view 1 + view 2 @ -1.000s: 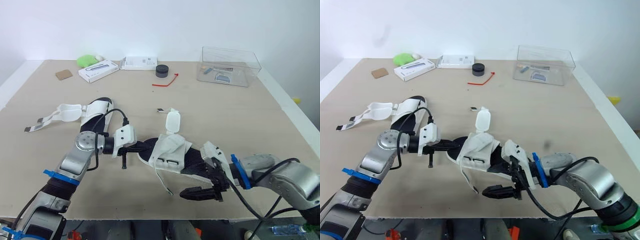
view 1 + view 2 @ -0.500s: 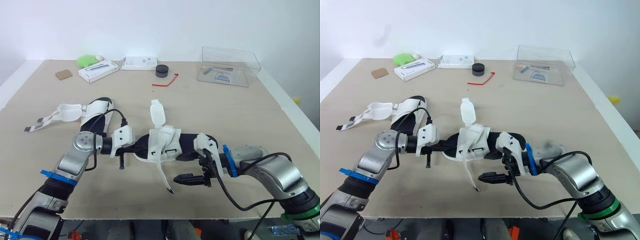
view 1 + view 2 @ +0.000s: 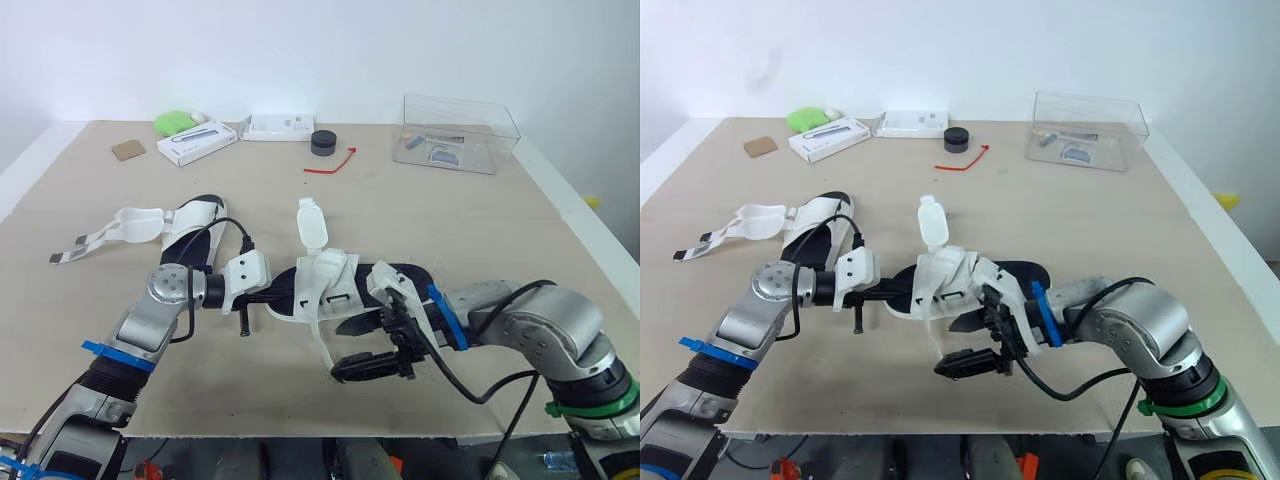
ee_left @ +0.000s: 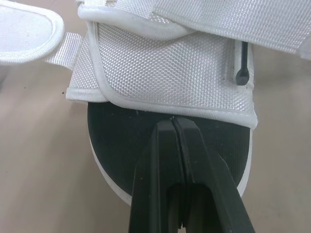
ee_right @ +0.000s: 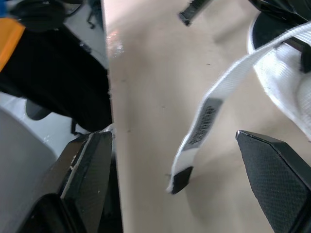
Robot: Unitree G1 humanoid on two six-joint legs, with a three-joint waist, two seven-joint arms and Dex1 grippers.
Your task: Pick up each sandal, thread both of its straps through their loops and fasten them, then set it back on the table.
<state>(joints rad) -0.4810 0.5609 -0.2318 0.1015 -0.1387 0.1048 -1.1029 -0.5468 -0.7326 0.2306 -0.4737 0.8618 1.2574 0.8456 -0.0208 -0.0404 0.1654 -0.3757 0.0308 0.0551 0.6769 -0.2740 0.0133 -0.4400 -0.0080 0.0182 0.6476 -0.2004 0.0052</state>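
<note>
Sandal [image 3: 328, 288] under closed left pincer [image 4: 173, 121], right pincer [image 5: 173, 138] spread wide, loose strap [image 5: 206, 117] between its fingers

The head pair looks forward and down across the surface [image 3: 480, 220], sharing nearly all of it. The left wrist camera sits tight against the sandal [image 4: 165, 73]; the right one hangs close over the surface's front edge.

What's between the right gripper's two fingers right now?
A loose sandal strap hangs in the gap between the open right gripper's fingers, touching neither, with bare table behind it. The right wrist view shows this.
</note>
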